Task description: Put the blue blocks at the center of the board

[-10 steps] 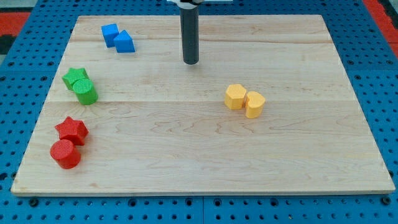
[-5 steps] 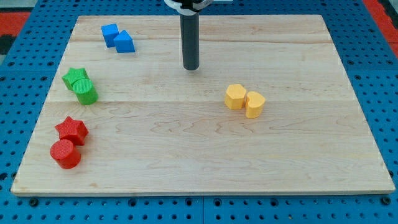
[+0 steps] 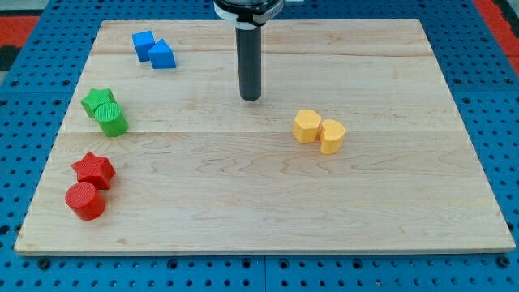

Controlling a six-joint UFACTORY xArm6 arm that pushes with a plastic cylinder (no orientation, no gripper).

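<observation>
While yellow blocks [image 3: 319, 130] sit near, my tip [image 3: 250, 98] stands apart.

The dark rod stands upright, my tip [image 3: 250, 97] resting on the surface.

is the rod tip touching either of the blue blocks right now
No, my tip stands on bare wood well to the view's right of the two blue blocks, with clear board between them.

Green star [image 3: 96, 100] touches green cylinder [image 3: 111, 120]; red star [image 3: 93, 169] touches red cylinder [image 3: 85, 200]; two yellow blocks [image 3: 307, 126] [image 3: 332, 135] touch on the board [image 3: 243, 203].
</observation>
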